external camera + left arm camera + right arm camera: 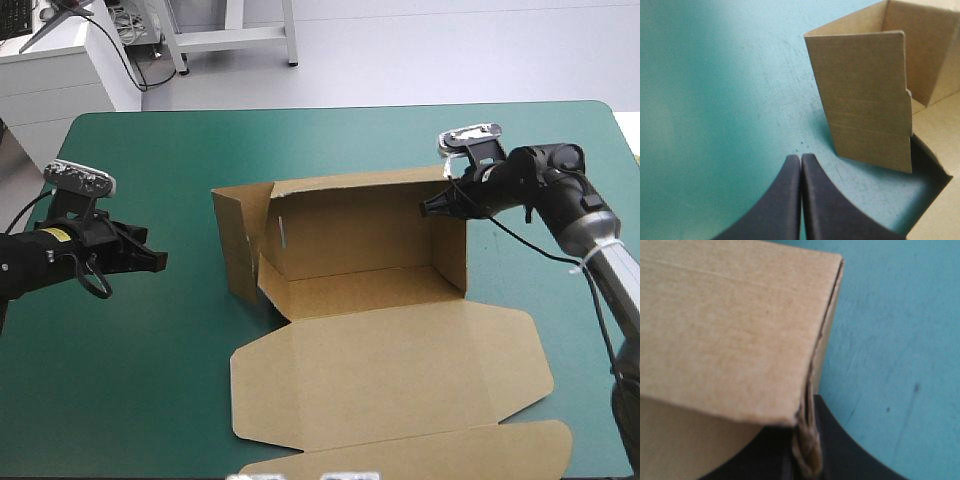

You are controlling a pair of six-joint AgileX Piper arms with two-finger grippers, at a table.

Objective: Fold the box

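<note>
Box [360,245] mid-counter [140,390]: back and right wall [452,250] raised, lid [390,365] flat toward the near edge. Left flap [238,240] splayed, untucked. Right fingers [845,445] clamped on right wall's top edge; left fingers [782,200] pressed together, empty, beside box.

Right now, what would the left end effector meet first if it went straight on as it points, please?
Probably the raised end flap of the box, standing ahead of the left end effector. In the left wrist view the flap sits slightly to one side, so it might only clip the edge.
</note>
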